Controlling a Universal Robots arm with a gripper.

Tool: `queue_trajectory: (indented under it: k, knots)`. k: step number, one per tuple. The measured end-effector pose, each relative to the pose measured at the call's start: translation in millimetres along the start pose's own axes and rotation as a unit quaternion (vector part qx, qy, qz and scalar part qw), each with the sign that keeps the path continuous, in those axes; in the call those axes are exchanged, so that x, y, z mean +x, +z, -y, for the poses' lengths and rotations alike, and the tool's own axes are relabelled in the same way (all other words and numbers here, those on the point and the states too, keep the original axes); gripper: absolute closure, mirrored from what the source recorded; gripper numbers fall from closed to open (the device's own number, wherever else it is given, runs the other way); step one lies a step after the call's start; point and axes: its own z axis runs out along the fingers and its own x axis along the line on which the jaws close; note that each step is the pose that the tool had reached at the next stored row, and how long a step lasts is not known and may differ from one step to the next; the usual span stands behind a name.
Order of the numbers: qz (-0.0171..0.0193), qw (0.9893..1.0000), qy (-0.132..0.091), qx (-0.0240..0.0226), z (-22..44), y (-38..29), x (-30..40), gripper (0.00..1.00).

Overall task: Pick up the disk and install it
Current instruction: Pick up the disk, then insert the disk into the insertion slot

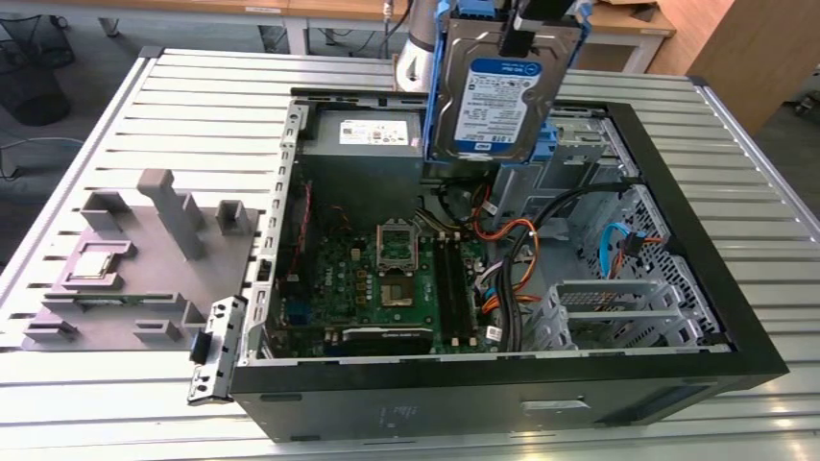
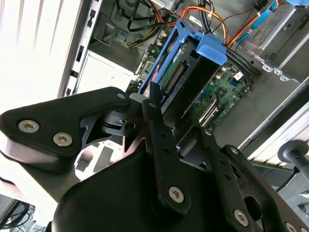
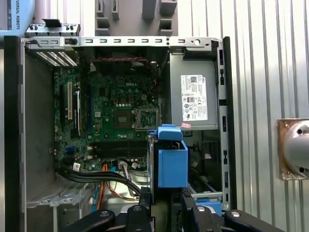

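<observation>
Silver metal with a white, blue-banded label, the disk [image 1: 502,101] is held upright in the air over the open computer case [image 1: 712,288], label face toward the exterior camera and blue carrier rails running along its edges. In the exterior view it hangs above the far end of the case, in front of the grey power-supply box [image 1: 363,144] and over the zone between that box and the metal drive cage [image 1: 583,144]. In the second wrist view the gripper [image 2: 179,123] is closed on the disk, with the black fingers [image 2: 157,116] pressed against its two broad faces and the connector end pointing down toward the interior. In the first wrist view the disk is seen edge-on from above, its blue carrier end sitting over the space just beside the power-supply box and next to the green motherboard [image 3: 116,106]. It appears lifted clear of the components beneath; no contact with the case is visible. Orange and black cables [image 1: 506,235] lie loose in the case below and toward the exterior view's right of the disk. A perforated metal bracket [image 1: 615,303] occupies the near end of the case on the exterior view's right. The case lies on its side on a slatted metal table [image 1: 192,96]. A grey moulded fixture [image 1: 141,230] rests on the table at the exterior view's left, well apart from the disk.
</observation>
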Motion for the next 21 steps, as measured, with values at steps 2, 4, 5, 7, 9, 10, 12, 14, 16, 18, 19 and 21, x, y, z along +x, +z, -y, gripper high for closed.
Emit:
queue_trajectory:
  k: [2,4,5,7,9,10,12,14,16,18,19,21]
  knots:
    - [0.0000,1.0000,0.000,0.0000,3.6,-0.1,-0.2,0.65]
    - [0.0000,1.0000,0.000,0.0000,7.3,-0.2,-0.4,0.65]
    - [0.0000,1.0000,0.000,-0.0001,9.4,-0.4,-0.5,0.65]
    - [0.0000,1.0000,0.000,-0.0001,13.6,-0.5,-0.6,0.65]
    - [0.0000,1.0000,0.000,-0.0001,17.3,-0.7,-0.5,0.65]
    - [0.0000,1.0000,0.000,-0.0001,18.6,-0.7,-0.3,0.65]
    - [0.0000,1.0000,0.000,-0.0001,20.4,-0.7,0.6,0.65]
    - [0.0000,1.0000,0.000,-0.0001,21.5,-0.8,2.1,0.65]
    - [0.0000,1.0000,0.000,-0.0001,22.4,-0.9,3.8,0.65]
    - [0.0000,1.0000,0.000,-0.0001,23.3,-0.9,5.6,0.65]
    - [0.0000,1.0000,0.000,-0.0001,23.7,-0.9,6.7,0.65]
    - [0.0000,1.0000,0.000,-0.0001,24.4,-0.9,8.9,0.65]
